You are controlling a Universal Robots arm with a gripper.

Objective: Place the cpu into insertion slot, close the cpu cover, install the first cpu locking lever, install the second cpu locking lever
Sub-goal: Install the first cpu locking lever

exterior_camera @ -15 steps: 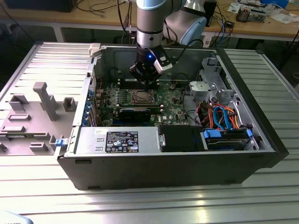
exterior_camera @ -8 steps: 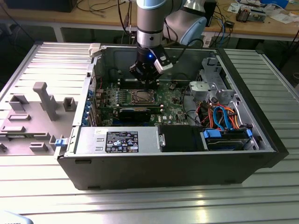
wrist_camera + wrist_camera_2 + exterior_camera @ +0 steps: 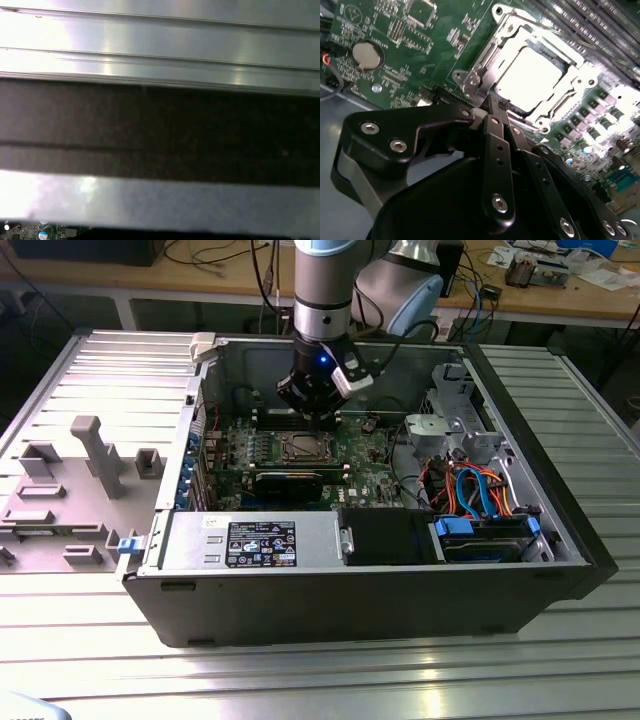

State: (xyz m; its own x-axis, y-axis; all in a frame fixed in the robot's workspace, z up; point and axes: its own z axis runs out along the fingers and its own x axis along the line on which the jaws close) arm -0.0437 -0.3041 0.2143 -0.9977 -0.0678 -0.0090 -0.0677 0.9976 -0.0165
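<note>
Black gripper point(image 3: 496, 107) links fill the near part of the second wrist view, fingers pinched together to a narrow tip with nothing between them, tip touching the cover point(image 3: 520, 50) frame's near edge. Cpu point(image 3: 532, 75) sits in the slot, bright silver top showing through the cover's cut-out; cover lies flat over it. In the exterior view, gripper point(image 3: 318, 412) hangs just behind the slot point(image 3: 301, 448) on the green board point(image 3: 365, 455), inside the open case point(image 3: 350, 590).
</note>
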